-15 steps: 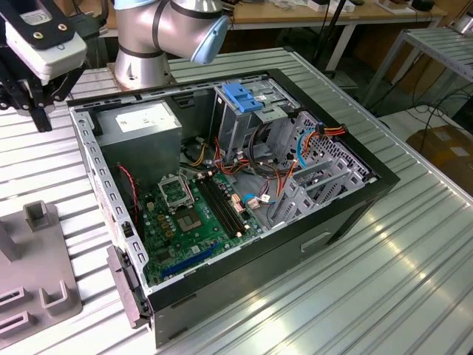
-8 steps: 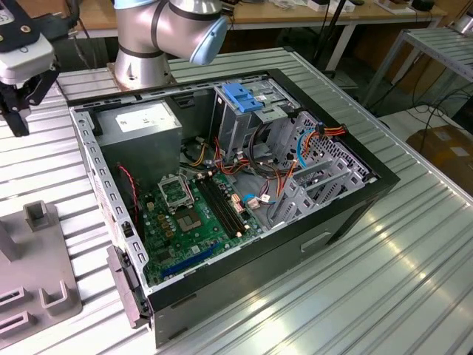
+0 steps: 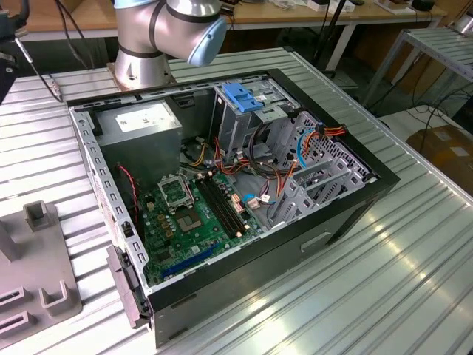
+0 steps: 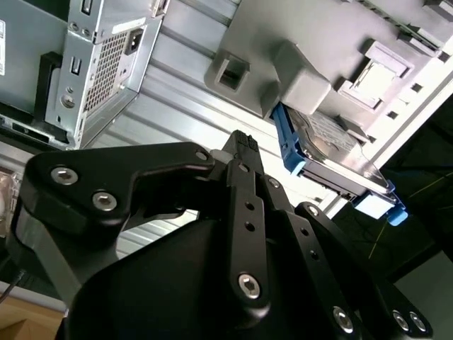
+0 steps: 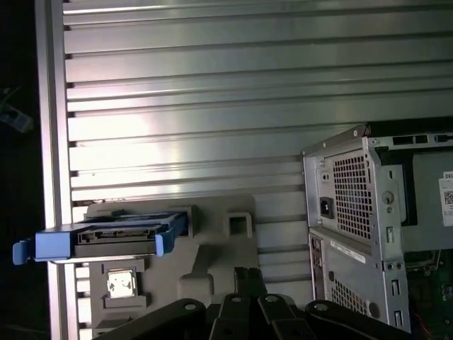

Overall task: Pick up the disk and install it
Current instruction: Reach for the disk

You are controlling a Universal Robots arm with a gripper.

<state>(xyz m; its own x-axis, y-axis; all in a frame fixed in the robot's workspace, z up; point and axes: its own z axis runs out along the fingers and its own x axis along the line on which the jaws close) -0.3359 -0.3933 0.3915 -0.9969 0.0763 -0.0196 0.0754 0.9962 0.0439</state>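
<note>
Black gripper (image 5: 248,275), fingers (image 5: 241,276) together and empty, hung well apart from the grey-metal disk (image 5: 117,237) in its blue carrier rail, which stood on edge in a grey plastic holder (image 5: 212,255) on the ribbed table (image 5: 212,106), off to one side of the fingertips, long axis crosswise.

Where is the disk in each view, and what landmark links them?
Exterior view: grey fixture at the exterior view's left, beside the computer case.
Second wrist view: the disk in that grey fixture.
First wrist view: the disk in the grey fixture.
Shared landmark: the computer case.
</note>
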